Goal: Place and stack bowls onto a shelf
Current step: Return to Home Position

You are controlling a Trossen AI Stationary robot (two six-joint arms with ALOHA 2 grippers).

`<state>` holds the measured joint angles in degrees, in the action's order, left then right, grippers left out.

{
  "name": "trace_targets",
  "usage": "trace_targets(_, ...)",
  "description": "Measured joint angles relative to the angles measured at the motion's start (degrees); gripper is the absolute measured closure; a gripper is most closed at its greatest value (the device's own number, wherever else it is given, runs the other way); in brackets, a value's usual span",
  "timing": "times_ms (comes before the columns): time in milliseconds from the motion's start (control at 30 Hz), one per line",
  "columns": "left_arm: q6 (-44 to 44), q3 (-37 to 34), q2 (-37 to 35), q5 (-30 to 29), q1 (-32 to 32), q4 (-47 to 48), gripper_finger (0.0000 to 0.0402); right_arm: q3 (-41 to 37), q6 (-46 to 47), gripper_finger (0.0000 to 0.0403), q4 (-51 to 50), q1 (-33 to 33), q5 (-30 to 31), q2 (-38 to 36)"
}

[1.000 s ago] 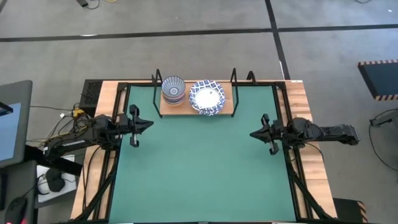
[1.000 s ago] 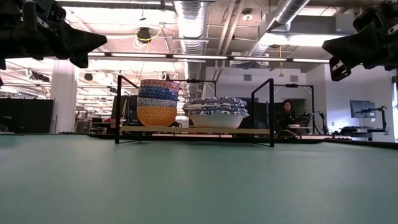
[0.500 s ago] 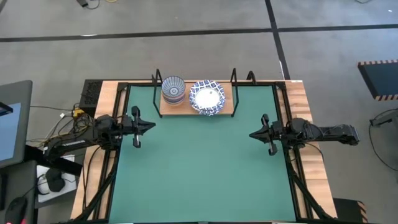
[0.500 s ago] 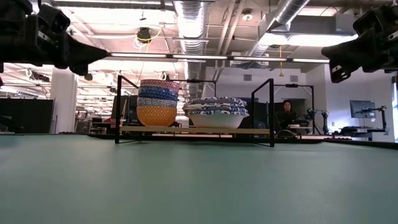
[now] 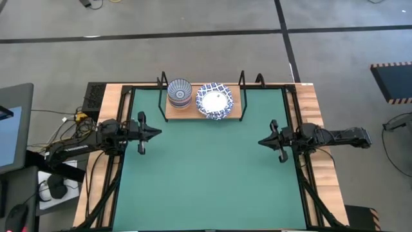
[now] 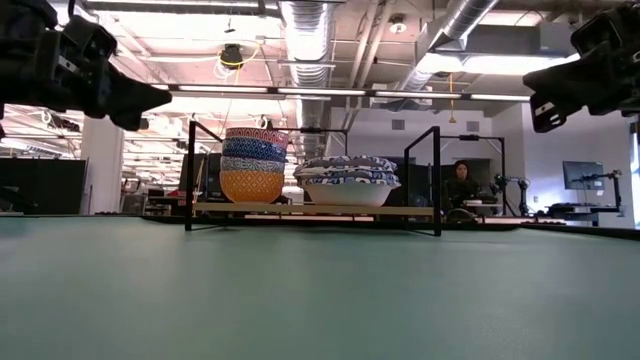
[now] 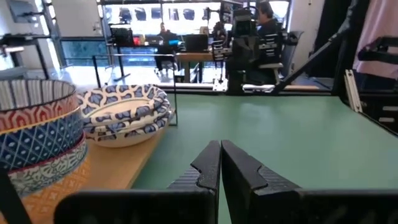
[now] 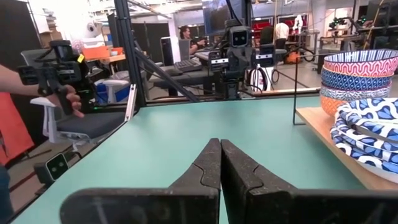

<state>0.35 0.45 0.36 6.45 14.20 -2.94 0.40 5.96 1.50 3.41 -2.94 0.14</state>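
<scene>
Shows green mat [image 5: 206, 174], shelf [image 5: 235, 111] at the desk's [image 5: 309, 103] far edge bearing stacked bowls [image 5: 214, 100], left gripper [image 5: 156, 133] and right gripper [image 5: 261, 141] pinched together, empty, at its side edges, ducted room [image 6: 300, 30] behind.

light: bright, even | source: ceiling strips [image 6: 330, 93] | glare: overhead, low view | shadows: faint

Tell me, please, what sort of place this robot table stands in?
Probably a robotics lab in an open industrial hall: bare ceiling ducts overhead, a concrete floor around the table, and a person seated in the background.
</scene>
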Motion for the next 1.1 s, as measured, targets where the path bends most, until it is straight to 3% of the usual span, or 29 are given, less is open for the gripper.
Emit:
trace_targets(333,-1.6,0.0,0.0,-10.0,0.0,0.7,0.0401,0.0,1.7,0.0365,-0.1,0.0,0.0,0.0)
trace_targets(1100,-1.7,-0.1,0.0,-10.1,0.0,0.7,0.0401,-0.1,1.6,0.0364,-0.2,0.0,0.0,0.0)
